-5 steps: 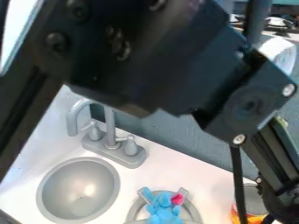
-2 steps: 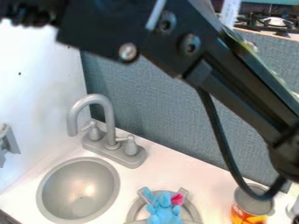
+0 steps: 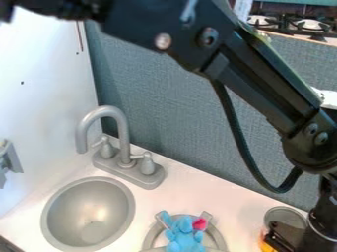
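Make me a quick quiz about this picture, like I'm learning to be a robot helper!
1. Multiple choice: what stands beside the sink?
A) teapot
B) faucet
C) potted plant

2. True or false: the blue toy lies inside the sink.

3. Fill in the blank: besides blue, the toy shows a patch of bright ____.

Key: 1. B; 2. false, it is at the round gray ring; 3. pink

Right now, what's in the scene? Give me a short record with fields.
arm: black arm, crosses from right edge to upper left
toy: blue toy with a pink patch, on gray ring, bottom edge
sink: gray basin, left of toy
faucet: gray faucet, behind basin
can: open can, lower right, partly hidden by black parts
backdrop: blue-gray panel
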Robot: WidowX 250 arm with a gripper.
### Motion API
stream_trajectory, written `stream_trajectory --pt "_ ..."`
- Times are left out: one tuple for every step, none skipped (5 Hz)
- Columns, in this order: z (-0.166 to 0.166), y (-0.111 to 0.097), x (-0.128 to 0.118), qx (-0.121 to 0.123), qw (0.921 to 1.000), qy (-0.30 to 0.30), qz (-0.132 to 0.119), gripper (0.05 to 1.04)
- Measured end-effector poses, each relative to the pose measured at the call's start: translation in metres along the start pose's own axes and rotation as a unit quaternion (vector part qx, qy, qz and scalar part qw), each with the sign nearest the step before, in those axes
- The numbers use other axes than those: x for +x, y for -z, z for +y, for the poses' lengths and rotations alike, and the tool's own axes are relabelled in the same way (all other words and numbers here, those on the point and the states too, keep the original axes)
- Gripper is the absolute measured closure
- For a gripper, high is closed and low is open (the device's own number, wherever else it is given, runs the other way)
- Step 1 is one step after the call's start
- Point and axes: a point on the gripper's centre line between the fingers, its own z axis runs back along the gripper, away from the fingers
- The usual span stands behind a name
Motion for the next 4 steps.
stream_trajectory --pt "0.013 0.008 0.015 0.014 0.9995 -0.022 0.018 0.99" --pt "0.017 0.016 0.024 0.017 0.9992 -0.025 0.027 0.99" --pt "0.014 0.019 0.031 0.014 0.9993 -0.021 0.027 0.99" --pt "0.013 0.026 0.035 0.013 0.999 -0.015 0.04 0.99"
